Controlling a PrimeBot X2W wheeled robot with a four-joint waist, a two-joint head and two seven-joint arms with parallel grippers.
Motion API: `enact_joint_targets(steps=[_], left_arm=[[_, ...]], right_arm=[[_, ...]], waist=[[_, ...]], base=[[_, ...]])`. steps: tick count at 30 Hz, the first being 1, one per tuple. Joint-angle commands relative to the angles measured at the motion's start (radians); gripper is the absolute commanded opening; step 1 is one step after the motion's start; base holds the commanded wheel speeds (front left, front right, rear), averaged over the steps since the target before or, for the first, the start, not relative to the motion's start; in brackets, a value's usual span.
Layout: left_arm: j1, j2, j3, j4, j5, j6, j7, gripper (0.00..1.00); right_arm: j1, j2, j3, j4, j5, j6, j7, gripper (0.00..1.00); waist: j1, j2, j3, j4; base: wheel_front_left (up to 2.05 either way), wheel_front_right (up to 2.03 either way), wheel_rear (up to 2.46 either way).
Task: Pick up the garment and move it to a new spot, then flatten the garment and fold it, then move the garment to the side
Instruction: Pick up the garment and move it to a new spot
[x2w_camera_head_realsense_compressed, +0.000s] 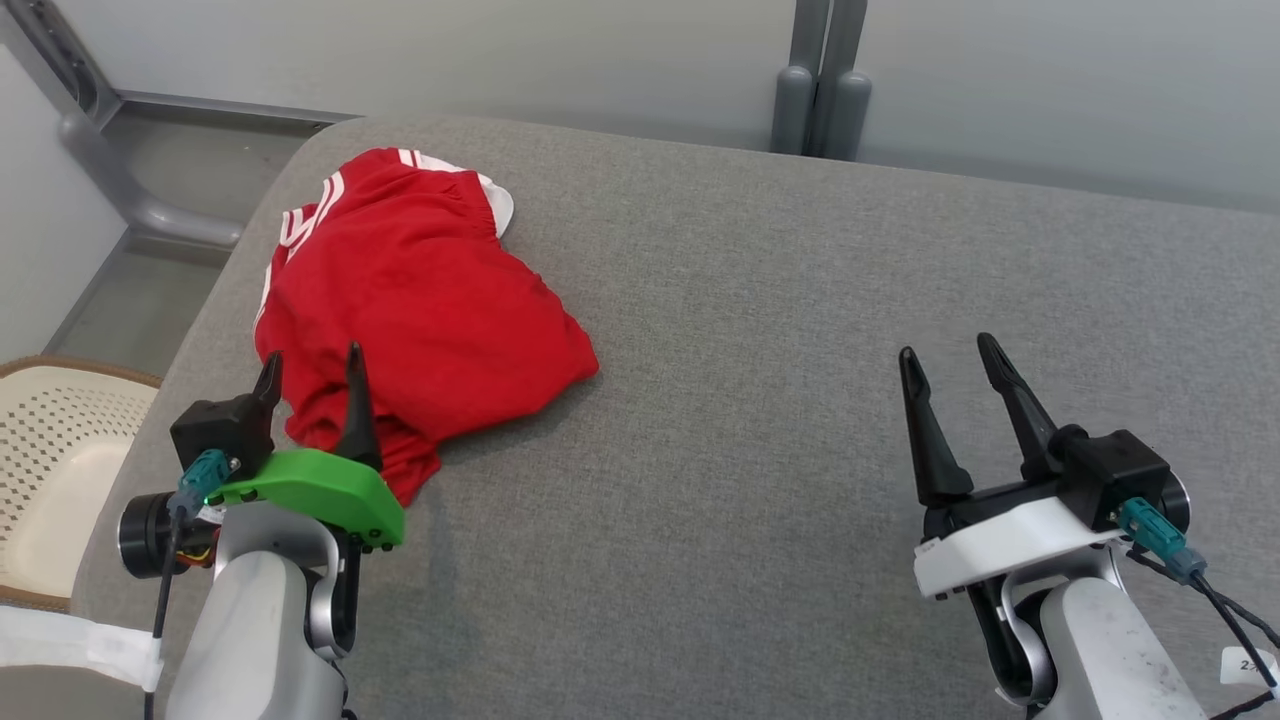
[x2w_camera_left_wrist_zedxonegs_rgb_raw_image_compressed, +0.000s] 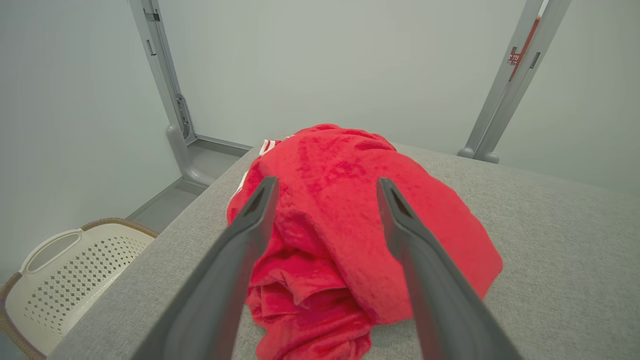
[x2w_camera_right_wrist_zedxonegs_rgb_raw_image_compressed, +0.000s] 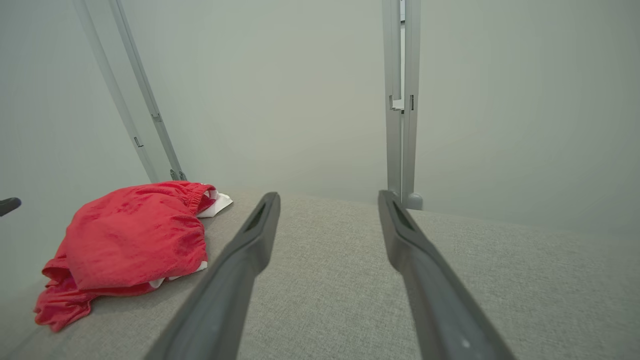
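We see the left pincer (x2w_camera_head_realsense_compressed: 312, 353) with its two dark fingers spread apart and holding nothing. The red garment (x2w_camera_head_realsense_compressed: 420, 290) lies crumpled directly in front of this pincer, on the grey padded table (x2w_camera_head_realsense_compressed: 760, 330). In the head view its near edge comes down between the two fingertips, and the rest extends forward and a little to the right of the pincer. In the left wrist view the cloth rises as a mound between the fingers and beyond them. Whether the tips touch the cloth, we cannot tell. White stripes and a white band show at the end of the garment most distant from the left pincer. To the left of this pincer, lower than the table top, stands a cream basket (x2w_camera_head_realsense_compressed: 60, 450) with many small holes.

The right pincer (x2w_camera_head_realsense_compressed: 946, 347) also has its fingers spread apart, with no grip on anything, over the grey table. The garment is well apart from it, far to its left and somewhat forward. In the right wrist view the garment lies at the left side, beyond the left finger.
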Motion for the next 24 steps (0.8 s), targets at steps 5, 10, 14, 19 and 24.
enact_joint_targets(steps=[5,10,14,19,24], left_arm=[[-0.023,0.004,-0.008,0.001,-0.016,-0.001,0.000,1.00],[-0.067,0.004,-0.036,0.022,-0.016,-0.026,0.024,1.00],[-0.140,-0.005,-0.058,0.093,-0.033,-0.049,0.074,1.00],[-0.242,-0.015,-0.075,0.252,-0.066,-0.080,0.119,1.00],[-0.326,-0.021,-0.117,0.432,-0.087,-0.111,0.131,1.00]], right_arm=[[-0.017,-0.004,0.010,-0.005,-0.005,0.000,-0.003,1.00],[-0.028,-0.005,0.014,-0.012,-0.009,0.000,-0.003,1.00],[-0.039,-0.009,0.022,-0.016,-0.009,0.000,-0.003,1.00],[-0.058,-0.015,0.033,-0.014,-0.006,0.000,-0.003,1.00],[-0.079,-0.021,0.047,-0.006,0.000,0.000,-0.003,1.00]], waist=[[-0.0001,0.0000,0.017,-0.015],[-0.0001,0.0000,0.038,-0.039],[-0.0001,0.0000,0.063,-0.055],[-0.0001,0.0000,0.093,-0.077],[-0.0001,0.0000,0.114,-0.101]], base=[[0.00,0.00,0.00],[0.00,0.00,0.00],[0.00,0.00,0.00],[0.00,0.00,0.00],[0.00,0.00,0.00]])
